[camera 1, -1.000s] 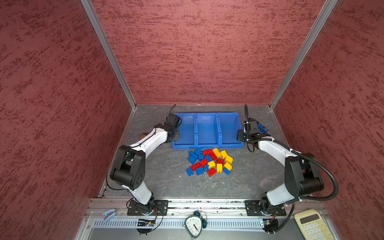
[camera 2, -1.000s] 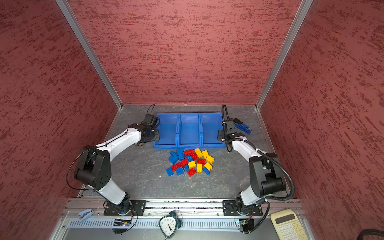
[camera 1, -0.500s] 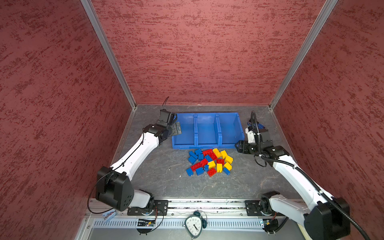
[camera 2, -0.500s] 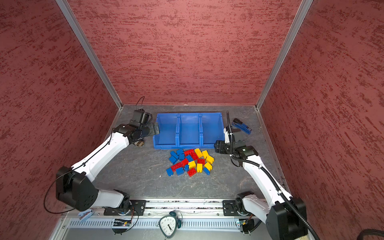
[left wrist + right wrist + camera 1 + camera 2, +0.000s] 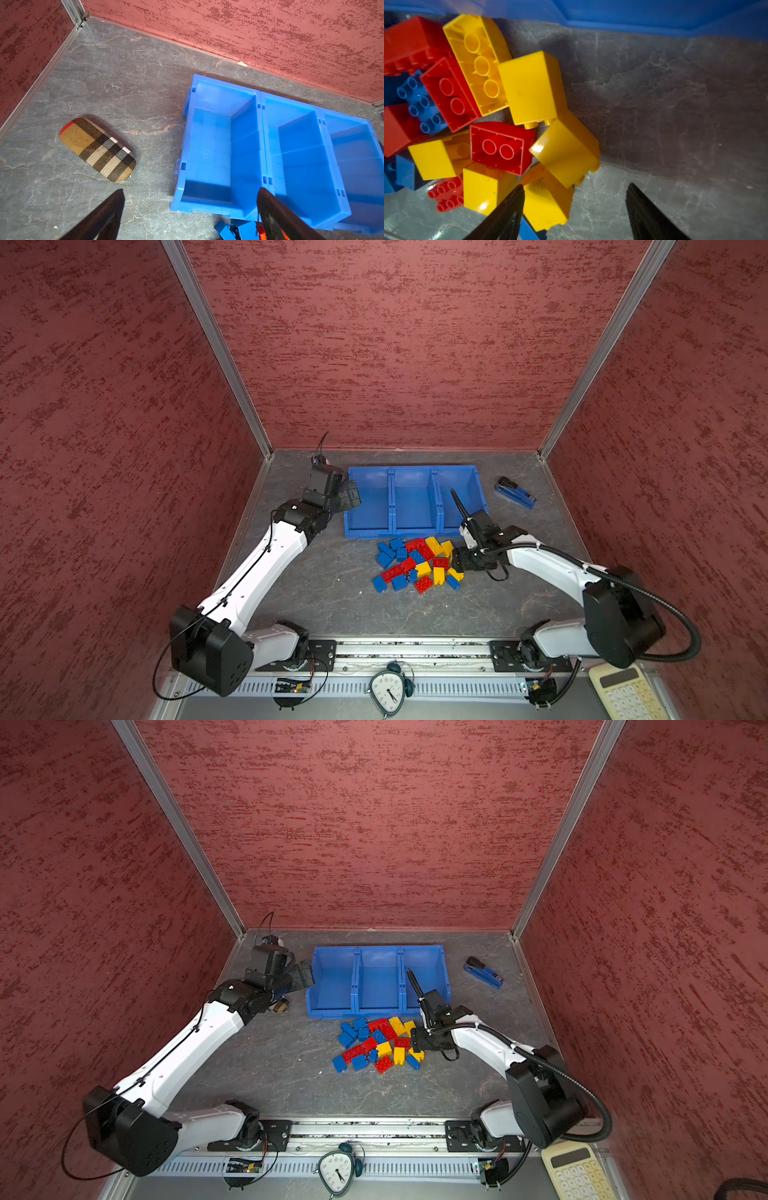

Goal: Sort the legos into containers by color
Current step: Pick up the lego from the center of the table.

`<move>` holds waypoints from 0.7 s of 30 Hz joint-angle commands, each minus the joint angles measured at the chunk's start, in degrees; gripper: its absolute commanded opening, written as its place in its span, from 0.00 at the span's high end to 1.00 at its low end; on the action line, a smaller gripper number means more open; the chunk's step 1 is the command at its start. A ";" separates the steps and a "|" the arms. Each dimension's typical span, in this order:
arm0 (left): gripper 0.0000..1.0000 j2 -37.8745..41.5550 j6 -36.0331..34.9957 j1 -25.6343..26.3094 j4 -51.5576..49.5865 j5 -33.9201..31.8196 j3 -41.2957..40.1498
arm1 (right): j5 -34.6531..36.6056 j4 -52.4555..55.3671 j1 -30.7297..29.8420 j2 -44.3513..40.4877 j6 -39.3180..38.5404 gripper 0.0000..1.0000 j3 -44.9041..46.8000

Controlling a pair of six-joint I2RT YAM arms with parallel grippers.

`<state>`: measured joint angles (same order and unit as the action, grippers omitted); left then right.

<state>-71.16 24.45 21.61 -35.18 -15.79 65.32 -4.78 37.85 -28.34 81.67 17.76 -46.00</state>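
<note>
Both top views: a pile of small red, blue and yellow studded plastic legos (image 5: 417, 564) (image 5: 380, 1044) sits on the grey marbled table (image 5: 332, 593), just in front of three joined blue plastic open-top containers (image 5: 390, 531) (image 5: 353, 1011). Every brick is on the table; all three bins show only blue floor. The left gripper (image 5: 351, 494) (image 5: 305, 975) hangs at the left end of the containers, by the outer wall. The right gripper (image 5: 457, 562) (image 5: 417, 1042) is low at the right edge of the pile, near the rightmost bin's front corner. From above, neither pincer's gap is readable.

The left wrist view settles the left gripper (image 5: 191, 190). Its fingers (image 5: 104, 216) are spread wide with nothing between them, one over bare table and one over the bins' front wall. The same view shows a tan-and-black plaid oval fabric case (image 5: 97, 149) lying flat beside the leftmost bin, apart from it. In a top view only a bit of it (image 5: 279, 1006) shows beside the left arm.

In the right wrist view the right gripper (image 5: 575, 185) is parted and grips nothing. One fingertip (image 5: 508, 207) overlaps a yellow square brick (image 5: 548, 207); contact cannot be told. The other fingertip is over bare table. Here the bricks read as tumbled, several upside down or on their sides.

Only the top views show these:
- a blue-black stapler (image 5: 514, 492) on the table right of the bins, well apart
- a white alarm clock (image 5: 388, 689) on the front ledge
- a cream calculator (image 5: 627, 693) on the front ledge
</note>
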 commanded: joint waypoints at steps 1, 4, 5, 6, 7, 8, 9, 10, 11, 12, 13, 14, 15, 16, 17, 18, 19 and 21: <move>0.01 0.49 0.73 0.26 1.76 -1.18 -0.80 | 4.85 -2.21 -1.60 3.24 -0.70 0.24 -3.55; 0.01 0.73 1.04 0.28 1.78 -1.26 -1.35 | 8.90 -2.59 -2.37 5.90 -0.93 0.27 -4.82; 0.01 0.84 1.11 0.28 1.76 -1.34 -1.51 | 9.37 -2.81 -2.36 6.50 -1.05 0.28 -5.03; 0.01 0.93 1.09 0.28 1.71 -1.42 -1.74 | 9.66 -2.99 -2.43 7.04 -1.23 0.29 -5.15; 0.01 1.09 1.13 0.28 1.71 -1.57 -1.77 | 9.58 -3.17 -2.40 7.50 -1.38 0.31 -5.17; 0.01 1.18 1.16 0.28 1.63 -1.67 -1.92 | 9.32 -3.17 -2.38 7.78 -1.54 0.32 -5.14; 0.01 1.36 1.13 0.24 1.58 -1.89 -1.96 | 9.19 -3.22 -2.41 7.97 -1.42 0.34 -4.93; 0.01 1.52 1.13 0.20 1.53 -2.05 -2.11 | 9.07 -3.49 -2.42 7.92 -1.46 0.36 -4.59; 0.01 1.63 1.05 0.19 1.56 -2.21 -2.11 | 9.12 -3.72 -2.38 7.79 -1.33 0.38 -4.12; 0.01 1.72 0.98 0.19 1.58 -2.29 -2.13 | 9.40 -4.23 -2.42 7.61 -1.28 0.41 -3.65; 0.01 1.81 0.92 0.19 1.59 -2.40 -2.09 | 9.68 -4.39 -2.38 7.69 -1.18 0.45 -3.33; 0.01 1.81 0.82 0.15 1.58 -2.48 -2.20 | 9.98 -4.37 -2.42 7.82 -1.22 0.46 -3.27; 0.01 1.79 0.78 0.19 1.55 -2.49 -2.13 | 10.24 -4.33 -2.42 7.97 -1.07 0.48 -3.15; 0.01 1.72 0.78 0.19 1.56 -2.49 -2.13 | 10.44 -4.30 -2.42 7.83 -1.02 0.48 -3.09; 0.01 1.72 0.78 0.19 1.60 -2.43 -2.17 | 10.58 -4.42 -2.42 7.53 -0.89 0.49 -2.99; 0.01 1.64 0.78 0.19 1.69 -2.40 -2.13 | 10.70 -4.51 -2.42 7.15 -0.81 0.51 -2.91; 0.01 1.59 0.77 0.19 1.69 -2.32 -2.13 | 10.91 -4.50 -2.38 6.79 -0.75 0.52 -2.87; 0.01 1.46 0.86 0.19 1.78 -2.31 -2.22 | 11.68 -4.22 -2.42 6.57 -0.40 0.54 -2.61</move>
<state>-70.13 25.08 21.61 -34.59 -17.08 63.53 4.27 34.20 -30.55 89.41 16.75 -49.43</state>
